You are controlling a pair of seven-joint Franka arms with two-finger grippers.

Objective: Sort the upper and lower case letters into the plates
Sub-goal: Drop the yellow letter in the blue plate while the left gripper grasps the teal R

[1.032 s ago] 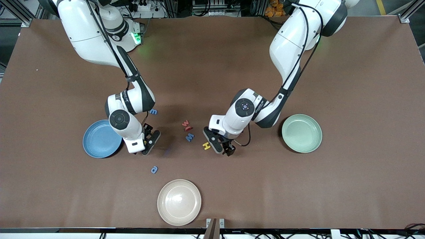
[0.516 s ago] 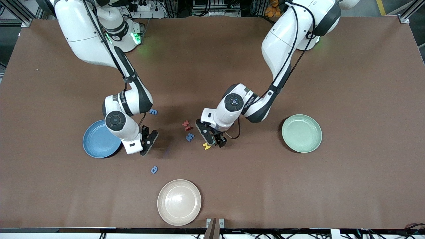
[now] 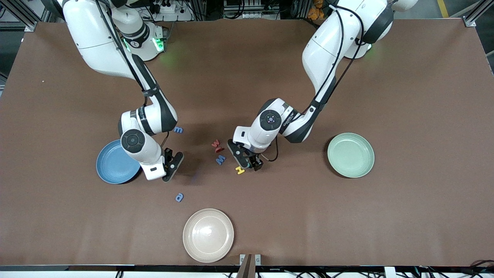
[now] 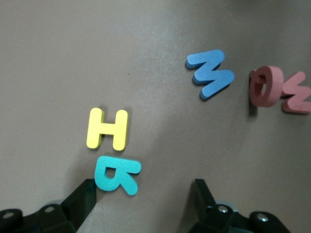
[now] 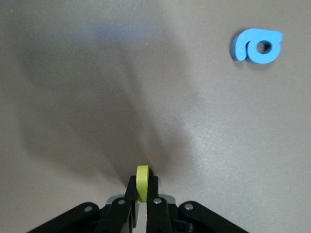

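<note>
My right gripper (image 3: 171, 166) hangs low beside the sky blue plate (image 3: 112, 170) and is shut on a yellow letter (image 5: 142, 187), held on edge between the fingers. A blue letter "a" (image 5: 257, 46) lies on the table nearer the front camera (image 3: 179, 197). My left gripper (image 4: 144, 204) is open, low over the middle cluster (image 3: 247, 160). A teal letter (image 4: 116, 174) touches one finger, beside the yellow H (image 4: 108, 129). The blue M (image 4: 210, 73) and two red letters (image 4: 266, 86) lie close by. A small blue letter (image 3: 178, 130) sits by the right arm. The pale green plate (image 3: 351, 155) is toward the left arm's end.
A cream-white plate (image 3: 208, 235) sits near the table's front edge. Brown tabletop (image 3: 386, 96) stretches bare around the plates.
The right gripper has shut on the yellow letter. The left arm has shifted a little by the letter cluster and come down slightly over the teal letter and the H.
</note>
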